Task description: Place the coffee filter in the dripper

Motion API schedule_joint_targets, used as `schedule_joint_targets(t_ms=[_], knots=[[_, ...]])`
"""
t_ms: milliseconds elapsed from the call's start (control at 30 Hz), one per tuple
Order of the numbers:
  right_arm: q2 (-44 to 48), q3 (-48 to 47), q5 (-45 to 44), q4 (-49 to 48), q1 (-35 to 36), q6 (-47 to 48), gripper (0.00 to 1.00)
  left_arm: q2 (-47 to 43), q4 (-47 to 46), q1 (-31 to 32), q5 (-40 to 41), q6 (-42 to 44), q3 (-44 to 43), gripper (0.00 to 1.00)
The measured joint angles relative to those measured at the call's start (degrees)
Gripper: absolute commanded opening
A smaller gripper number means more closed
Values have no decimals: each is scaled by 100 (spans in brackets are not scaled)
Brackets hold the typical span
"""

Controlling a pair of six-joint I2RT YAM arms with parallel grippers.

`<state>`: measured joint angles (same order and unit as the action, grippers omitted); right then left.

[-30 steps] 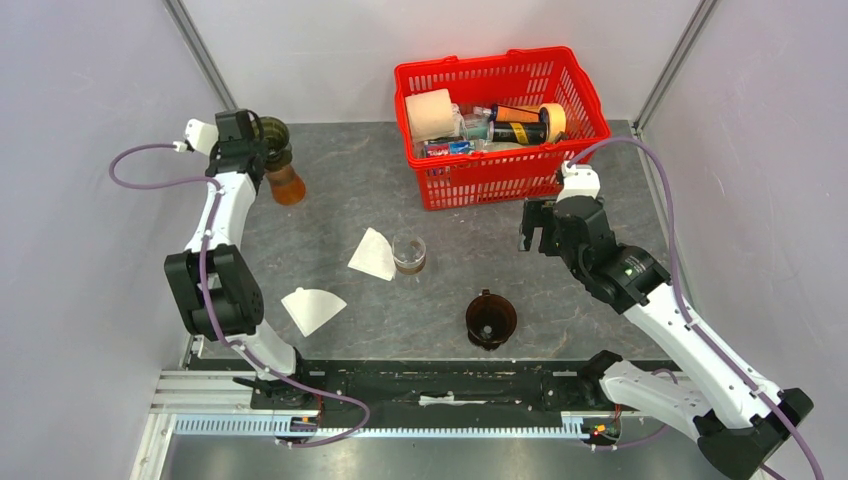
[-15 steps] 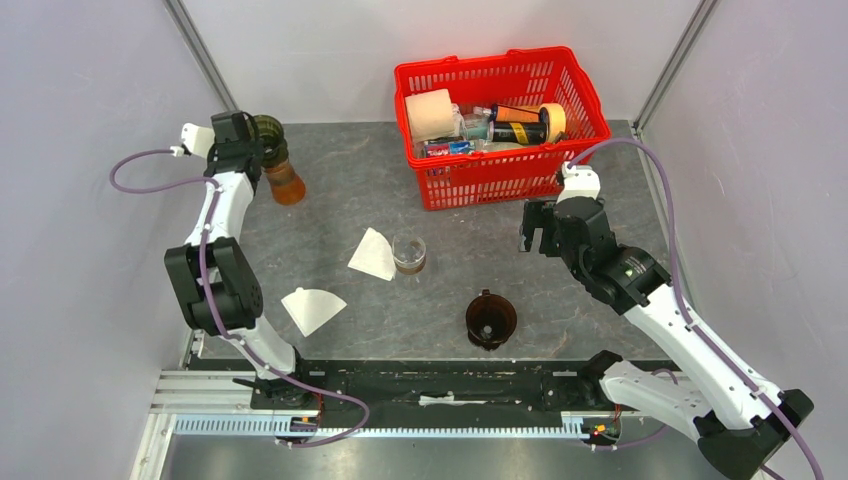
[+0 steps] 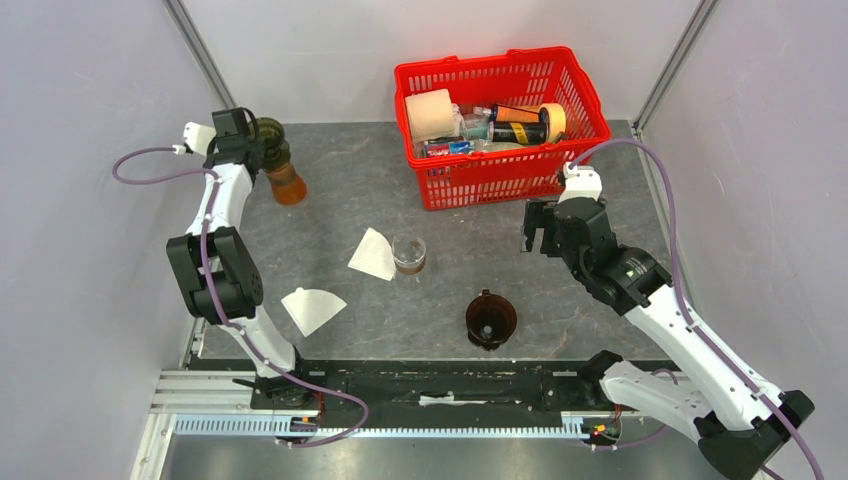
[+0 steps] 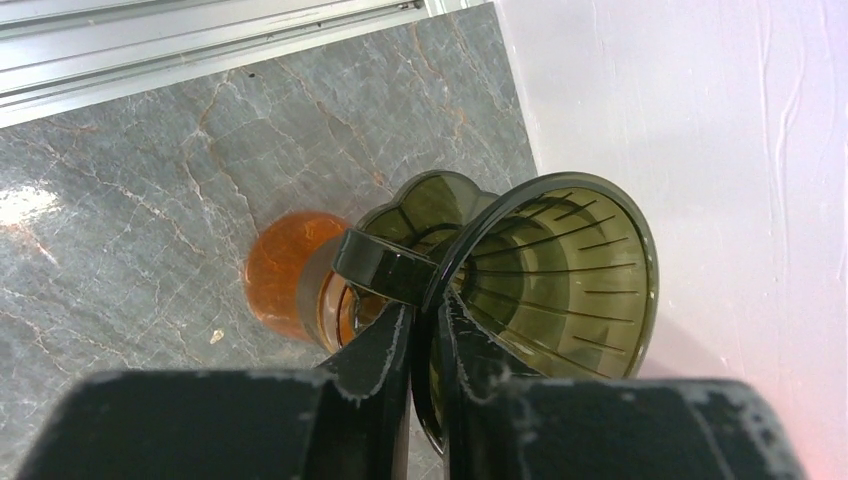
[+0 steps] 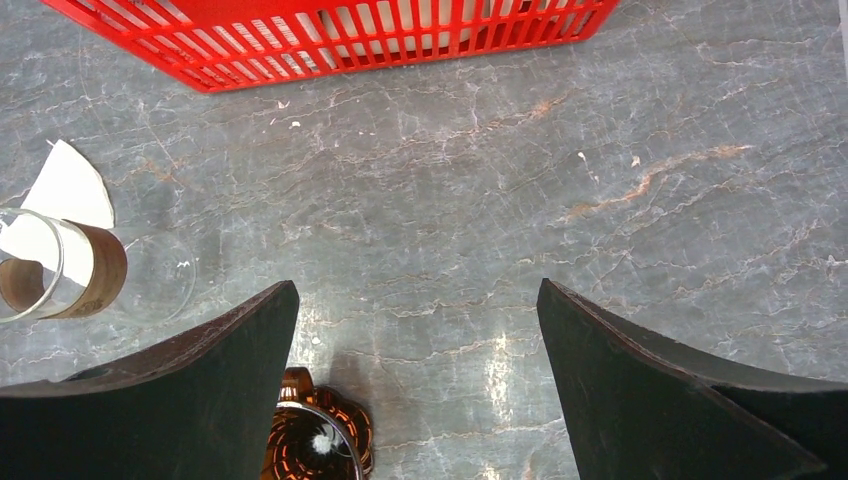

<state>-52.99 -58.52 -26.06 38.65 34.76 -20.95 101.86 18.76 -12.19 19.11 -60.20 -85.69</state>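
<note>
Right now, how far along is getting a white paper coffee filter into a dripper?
Done: nothing yet. Both white paper filters lie on the table. In hand: the left gripper pinches the rim of the olive-green translucent dripper, and the right gripper hangs open and empty. Left: pick a filter and seat it in a dripper.

Lab robot test cell: white panel walls (image 3: 90, 100) w/ alu corner posts (image 3: 200, 55), grey stone-look tabletop (image 3: 340, 200), left arm (image 3: 215, 270) + right arm (image 3: 640, 290) bolted by slotted alu rail (image 3: 420, 430) at near edge.
</note>
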Motion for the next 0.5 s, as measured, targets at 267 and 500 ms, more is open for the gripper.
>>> schedule_joint_targets(t_ms=[267,500], knots=[[2,2,-105,0,0,2,97,260,304,0,-46,2,-479,36],[7,52,-142,2,0,0,97,260,485,0,-127,2,-496,34]])
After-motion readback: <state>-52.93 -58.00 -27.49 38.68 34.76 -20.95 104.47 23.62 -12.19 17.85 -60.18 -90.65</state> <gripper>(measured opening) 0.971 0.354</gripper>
